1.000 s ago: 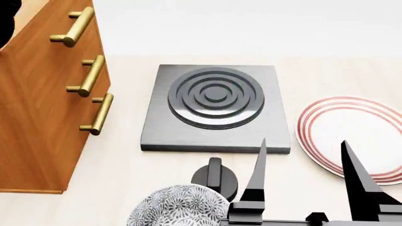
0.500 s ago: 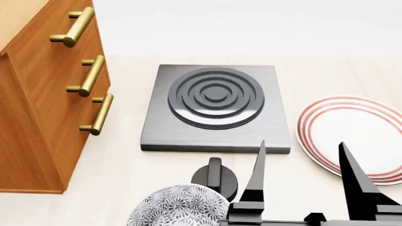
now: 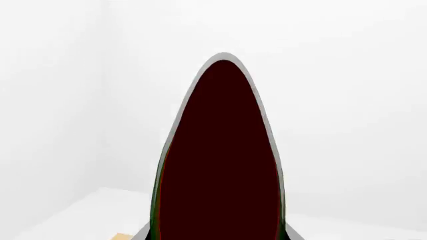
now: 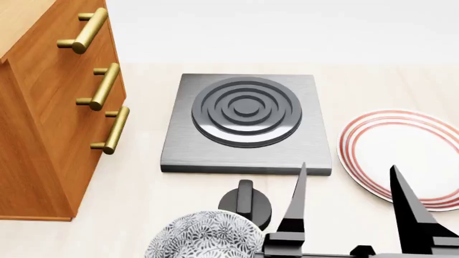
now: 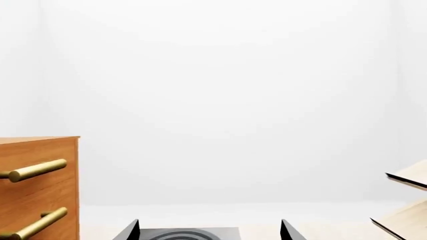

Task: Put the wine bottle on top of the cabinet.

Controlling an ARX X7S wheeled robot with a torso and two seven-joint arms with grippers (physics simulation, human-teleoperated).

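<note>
The wine bottle [image 3: 220, 165] fills the left wrist view as a dark oval with a thin green edge, seen very close. My left gripper [image 3: 219, 235] has its grey fingers [image 3: 144, 234] pressed against the bottle's two sides; neither shows in the head view. The cabinet [image 4: 50, 118] is orange-brown wood with brass bar handles, at the head view's left, and its lighter top [image 4: 21, 16] shows in the corner. It also appears in the right wrist view as the cabinet [image 5: 40, 165]. My right gripper [image 4: 347, 171] [image 5: 209, 226] stands open and empty near the stove plate.
A grey stove plate [image 4: 246, 123] with raised rings lies mid-table, its black knob [image 4: 245, 201] in front. A patterned bowl [image 4: 204, 236] sits at the near edge. A red-ringed plate [image 4: 398, 156] lies at the right. A pale slatted rack [image 5: 407, 205] edges the right wrist view.
A dark shape at the head view's top left corner, above the cabinet, has left the view. The right gripper has shifted very slightly.
</note>
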